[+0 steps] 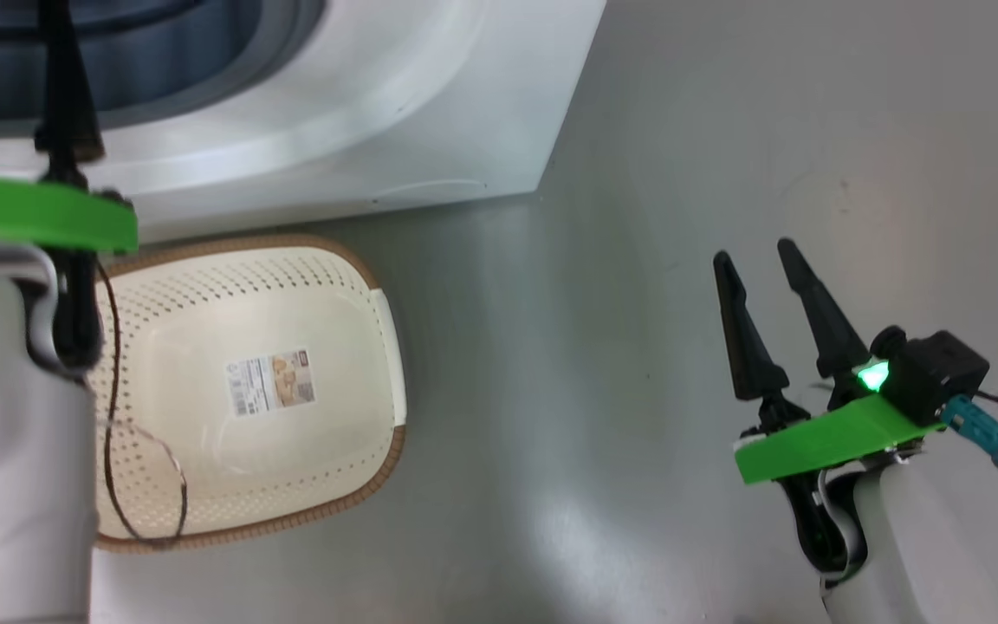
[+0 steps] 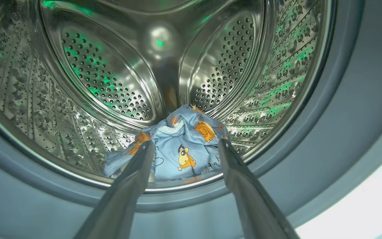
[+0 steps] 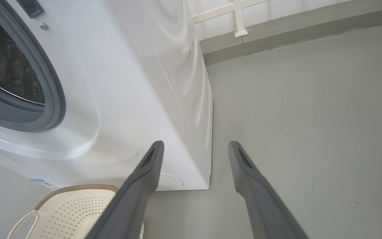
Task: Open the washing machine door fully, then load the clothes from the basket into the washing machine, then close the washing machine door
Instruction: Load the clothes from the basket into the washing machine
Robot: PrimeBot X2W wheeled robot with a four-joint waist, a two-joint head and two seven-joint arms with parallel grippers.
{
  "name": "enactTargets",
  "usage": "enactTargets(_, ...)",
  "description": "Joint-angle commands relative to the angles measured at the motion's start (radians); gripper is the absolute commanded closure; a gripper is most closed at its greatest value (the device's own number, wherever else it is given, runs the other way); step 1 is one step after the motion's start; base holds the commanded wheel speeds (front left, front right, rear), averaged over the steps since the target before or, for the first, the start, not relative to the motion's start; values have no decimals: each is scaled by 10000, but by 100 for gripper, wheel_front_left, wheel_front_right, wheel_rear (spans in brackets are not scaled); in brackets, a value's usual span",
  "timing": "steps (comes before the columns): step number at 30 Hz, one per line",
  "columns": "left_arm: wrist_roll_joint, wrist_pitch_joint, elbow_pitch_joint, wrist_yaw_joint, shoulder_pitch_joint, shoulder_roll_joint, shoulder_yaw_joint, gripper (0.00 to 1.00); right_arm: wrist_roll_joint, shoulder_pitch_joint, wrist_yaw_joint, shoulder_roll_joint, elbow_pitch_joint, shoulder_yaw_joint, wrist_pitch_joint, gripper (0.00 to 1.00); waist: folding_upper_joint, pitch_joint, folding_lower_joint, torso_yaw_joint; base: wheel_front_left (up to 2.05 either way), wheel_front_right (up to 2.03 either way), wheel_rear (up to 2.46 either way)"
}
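Note:
The washing machine (image 1: pixel 378 104) stands at the upper left, its mouth uncovered; its door is out of view. My left gripper (image 1: pixel 9 52) reaches up into that mouth. In the left wrist view the left gripper (image 2: pixel 186 142) is open at the gasket (image 2: pixel 343 99), and the clothes (image 2: pixel 184 129), blue with orange cartoon prints, lie bunched at the front bottom of the steel drum (image 2: pixel 111 76), just beyond the fingertips. The cream basket (image 1: pixel 204 277) sits on the floor before the machine, holding only its label sticker (image 1: pixel 271 381). My right gripper (image 1: pixel 754 251) hovers open over the floor, holding nothing.
Grey floor (image 1: pixel 638 260) stretches to the right of the machine and basket. A thin cable (image 1: pixel 113 416) from my left arm dangles over the basket's left side. In the right wrist view the right gripper (image 3: pixel 196 143) points past the machine's corner (image 3: pixel 207 179) toward a wall base (image 3: pixel 277 33).

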Motion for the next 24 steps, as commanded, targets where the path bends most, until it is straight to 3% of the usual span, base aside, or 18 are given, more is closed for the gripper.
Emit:
enactTargets(1, 101, -49, -367, 14, 310, 402, 312, 0, -34, 364, 16, 89, -159, 215, -48, 0, 0, -312, 0, 27, 0, 0, 0)
enactTargets(11, 961, -49, -2119, -25, 2701, 201, 822, 0, -20, 788, 16, 27, -7, 187, -48, 0, 0, -1407, 0, 31, 0, 0, 0)
enactTargets(24, 1825, -49, -4223, 16, 5795, -725, 1836, 0, -9, 1315, 16, -50, 33, 296, -48, 0, 0, -2713, 0, -108, 0, 0, 0)
